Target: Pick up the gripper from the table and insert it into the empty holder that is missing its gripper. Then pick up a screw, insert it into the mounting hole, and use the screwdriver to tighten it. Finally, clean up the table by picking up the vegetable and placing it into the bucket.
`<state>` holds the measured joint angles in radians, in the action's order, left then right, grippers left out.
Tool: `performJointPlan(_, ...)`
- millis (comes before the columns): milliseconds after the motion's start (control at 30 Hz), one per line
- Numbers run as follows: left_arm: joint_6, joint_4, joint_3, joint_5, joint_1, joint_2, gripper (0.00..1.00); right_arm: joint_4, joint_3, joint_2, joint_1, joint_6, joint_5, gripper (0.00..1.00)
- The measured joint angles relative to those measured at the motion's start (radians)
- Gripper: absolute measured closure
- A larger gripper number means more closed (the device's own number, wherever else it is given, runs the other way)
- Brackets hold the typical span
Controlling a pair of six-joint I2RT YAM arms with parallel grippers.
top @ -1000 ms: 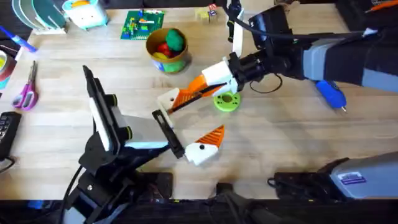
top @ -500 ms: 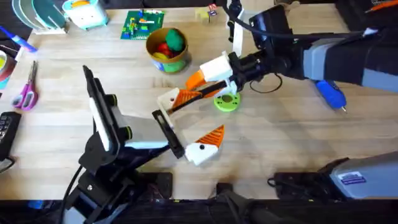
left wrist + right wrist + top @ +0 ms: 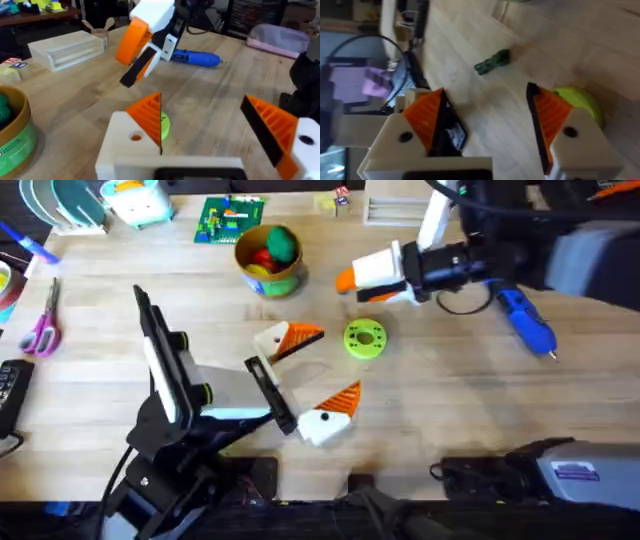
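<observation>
My left gripper (image 3: pixel 335 363) is open wide near the table's middle. Its far finger is the white holder (image 3: pixel 270 340), with the orange gripper wedge (image 3: pixel 300 337) seated in it and a small hole (image 3: pixel 135 136) in its face. My right gripper (image 3: pixel 348 280) hovers open and empty beyond it, near the bucket (image 3: pixel 268 265). The blue screwdriver (image 3: pixel 525 320) lies on the table to the right. The dark-green vegetable (image 3: pixel 492 61) lies on the wood in the right wrist view, past the right gripper's fingers. The screw is out of view.
A lime-green disc (image 3: pixel 364 340) lies between the grippers. The bucket holds green and red toys. Purple scissors (image 3: pixel 42 325) and a black remote (image 3: pixel 10 390) lie at the left, a green brick plate (image 3: pixel 230 220) and a wooden block (image 3: pixel 400 210) at the back.
My right gripper has pulled back up and to the right, away from the left gripper's far finger, leaving the orange wedge there. The left arm has not moved.
</observation>
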<state>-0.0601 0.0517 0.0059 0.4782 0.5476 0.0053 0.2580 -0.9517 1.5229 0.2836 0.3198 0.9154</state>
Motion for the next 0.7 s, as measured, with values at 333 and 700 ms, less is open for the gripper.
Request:
performJointPlan(333, 0.000, 0.000, 0.000, 0.000, 0.000, 0.000, 0.008, 0.343, -0.032, -0.122, 0.078, -0.528, -0.412, 0.087)
performJointPlan(700, 0.000, 0.000, 0.000, 0.000, 0.000, 0.000, 0.009, 0.318, -0.032, -0.074, 0.205, -0.607, -0.518, 0.083)
